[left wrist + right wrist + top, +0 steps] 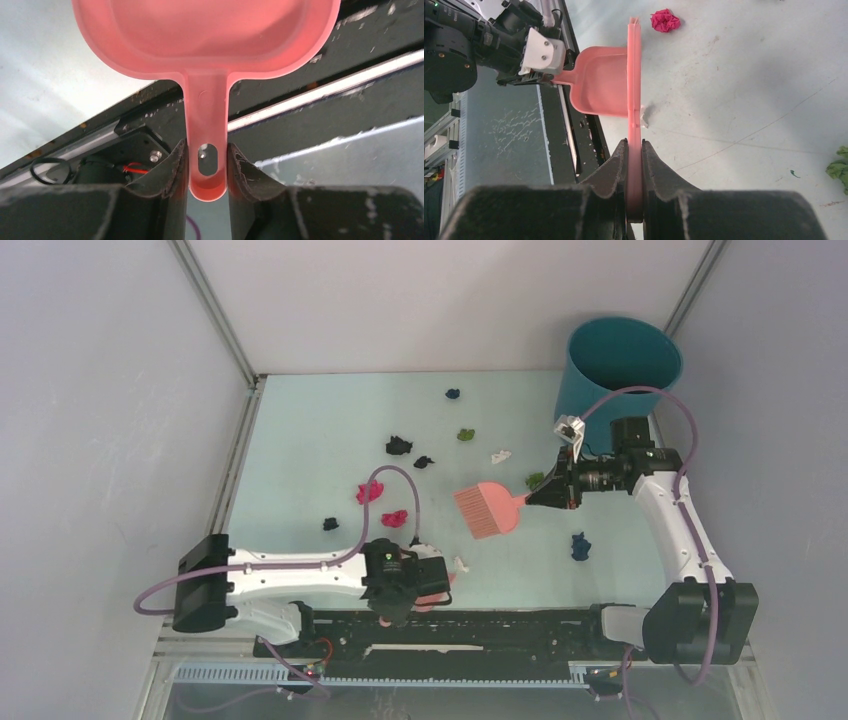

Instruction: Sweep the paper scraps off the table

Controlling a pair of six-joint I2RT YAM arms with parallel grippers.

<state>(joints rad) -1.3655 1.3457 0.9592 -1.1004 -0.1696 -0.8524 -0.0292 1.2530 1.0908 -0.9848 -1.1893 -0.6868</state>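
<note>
Paper scraps lie scattered on the mint-green table [300, 430]: magenta wads [369, 491] [394, 518], black ones [398, 446] [330, 524], green ones [465, 435] [535, 480], dark blue ones [453, 394] [580, 546] and white ones [500, 455] [460, 564]. My left gripper [425, 578] [207, 165] is shut on the handle of the pink dustpan [205, 35], at the table's near edge. My right gripper [545, 495] [634, 165] is shut on the handle of the pink hand brush [487, 510] [634, 100], whose bristles point left mid-table.
A teal round bin [620, 365] stands at the back right corner, just behind the right arm. A black rail [480, 625] runs along the near edge under the dustpan. Grey walls frame the table on the left, back and right.
</note>
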